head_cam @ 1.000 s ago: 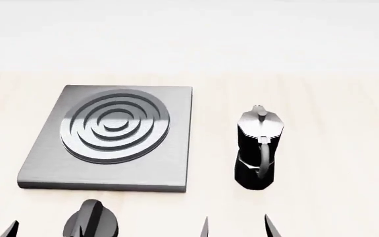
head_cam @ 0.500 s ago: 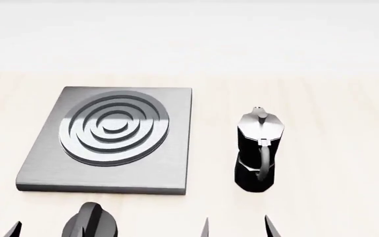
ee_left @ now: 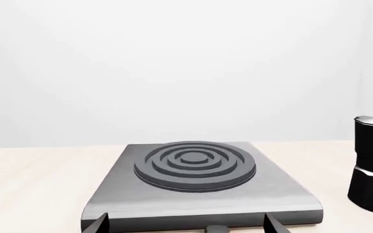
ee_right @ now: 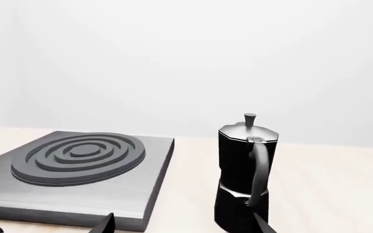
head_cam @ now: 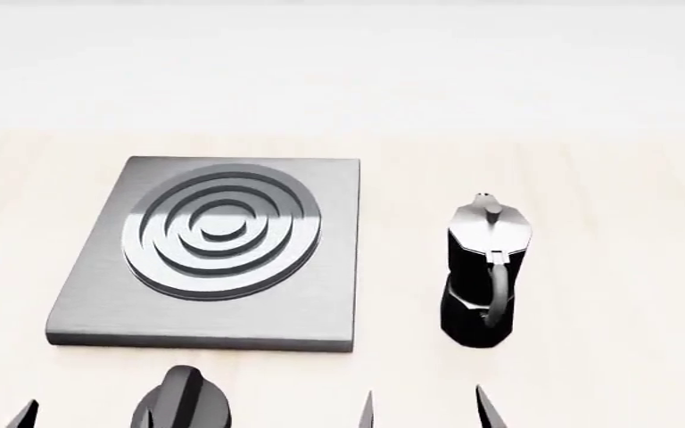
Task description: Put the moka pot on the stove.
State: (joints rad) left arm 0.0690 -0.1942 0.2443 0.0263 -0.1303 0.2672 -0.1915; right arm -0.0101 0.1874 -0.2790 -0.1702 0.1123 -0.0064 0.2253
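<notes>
Black fingertips of the right gripper (head_cam: 424,408) are showing nearest, jaws standing apart; the left gripper (head_cam: 21,415) is barely visible, state unclear. Beyond, a glossy black faceted moka pot (head_cam: 483,281) with a black lid is standing upright on the pale bench (head_cam: 628,267), beside the grey stove (head_cam: 218,254). No readable writing.

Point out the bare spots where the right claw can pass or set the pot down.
The stove has nothing standing on it; its ringed burner is free. A bare wood strip runs between the stove's right edge and the moka pot. The table right of and beyond the pot is bare too. Tightest: the near edge, with the black knob.
</notes>
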